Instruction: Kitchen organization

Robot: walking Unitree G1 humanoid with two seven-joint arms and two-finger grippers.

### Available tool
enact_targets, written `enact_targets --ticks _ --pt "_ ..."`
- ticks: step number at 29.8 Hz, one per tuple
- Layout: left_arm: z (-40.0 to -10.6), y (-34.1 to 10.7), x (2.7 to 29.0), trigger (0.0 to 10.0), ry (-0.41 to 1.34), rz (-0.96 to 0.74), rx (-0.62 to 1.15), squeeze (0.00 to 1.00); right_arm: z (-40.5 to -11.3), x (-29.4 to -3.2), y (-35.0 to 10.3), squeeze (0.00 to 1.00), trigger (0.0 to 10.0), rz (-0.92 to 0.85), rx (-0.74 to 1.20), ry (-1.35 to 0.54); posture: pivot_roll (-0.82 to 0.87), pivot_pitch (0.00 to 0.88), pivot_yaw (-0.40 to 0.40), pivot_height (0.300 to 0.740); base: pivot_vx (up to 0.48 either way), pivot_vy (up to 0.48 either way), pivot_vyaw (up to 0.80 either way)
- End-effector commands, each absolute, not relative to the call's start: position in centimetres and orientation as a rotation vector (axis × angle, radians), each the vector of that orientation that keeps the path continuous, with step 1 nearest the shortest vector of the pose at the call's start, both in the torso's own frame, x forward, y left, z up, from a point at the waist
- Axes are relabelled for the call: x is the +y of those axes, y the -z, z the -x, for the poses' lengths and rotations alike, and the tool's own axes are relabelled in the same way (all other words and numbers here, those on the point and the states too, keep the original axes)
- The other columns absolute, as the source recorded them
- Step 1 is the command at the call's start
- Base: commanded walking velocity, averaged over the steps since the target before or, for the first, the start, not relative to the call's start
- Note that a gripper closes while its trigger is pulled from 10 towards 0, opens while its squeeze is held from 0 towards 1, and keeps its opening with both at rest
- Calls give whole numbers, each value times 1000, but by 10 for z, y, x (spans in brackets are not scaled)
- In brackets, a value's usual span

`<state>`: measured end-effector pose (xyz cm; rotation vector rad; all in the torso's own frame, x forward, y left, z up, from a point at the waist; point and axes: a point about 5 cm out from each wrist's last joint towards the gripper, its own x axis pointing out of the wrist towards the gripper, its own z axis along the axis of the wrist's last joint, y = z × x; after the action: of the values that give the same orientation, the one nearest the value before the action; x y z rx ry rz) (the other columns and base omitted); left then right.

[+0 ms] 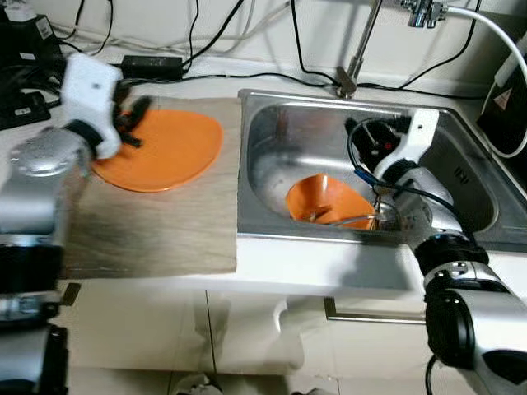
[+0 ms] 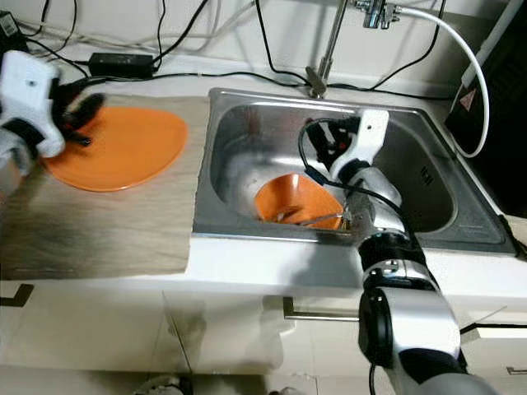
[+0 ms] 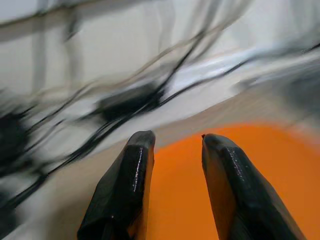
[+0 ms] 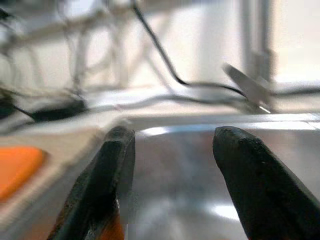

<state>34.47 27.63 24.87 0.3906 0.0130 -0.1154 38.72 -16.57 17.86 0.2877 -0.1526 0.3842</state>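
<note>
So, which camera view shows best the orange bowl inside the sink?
The right eye view: the orange bowl lies open in the sink, beside the right arm. The left eye view shows it similarly; the right wrist view catches only an orange sliver.

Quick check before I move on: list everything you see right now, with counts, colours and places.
Plate: one, orange, flat on the wooden board left of the sink.
Bowl: one, orange, tilted in the sink near its front wall.
Wooden board: one, grey-brown, on the counter.
Sink: one, steel, set in the white counter.
Tap: one, metal, behind the sink.
Cables: several, black, along the back wall.
Power adapter: one, black, behind the board.
Left gripper: open, over the plate's left edge.
Right gripper: open, over the sink above the bowl.
</note>
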Motion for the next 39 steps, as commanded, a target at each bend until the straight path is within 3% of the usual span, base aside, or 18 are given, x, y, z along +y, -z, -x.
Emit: enact_targets --ticks 1,10,11,14,20,39 --pt "-344 -240 293 10000 45 -404 64 0 -385 -153 -188 0 10000 -325 -187 -452 106 21 -91 740 0 0 0" --pt "-338 -217 325 10000 -45 -186 174 0 -376 -128 -199 0 10000 -378 -210 -552 113 24 -103 740 0 0 0" --pt "-340 -213 329 10000 -24 -7 180 1000 -373 -120 -197 0 10000 -402 -197 -574 113 24 -104 740 0 0 0" --pt "-342 -213 331 10000 -9 125 173 1000 -368 -114 -196 0 10000 -431 -180 -592 109 28 -102 740 0 0 0" --pt "-342 -211 328 10000 66 226 223 1000 -357 -99 -189 0 10000 -428 -138 -634 107 30 -97 740 0 0 0" --pt "-349 -205 318 10000 168 238 330 1000 -332 -69 -188 0 10000 -347 -57 -731 88 58 -76 740 0 0 0"
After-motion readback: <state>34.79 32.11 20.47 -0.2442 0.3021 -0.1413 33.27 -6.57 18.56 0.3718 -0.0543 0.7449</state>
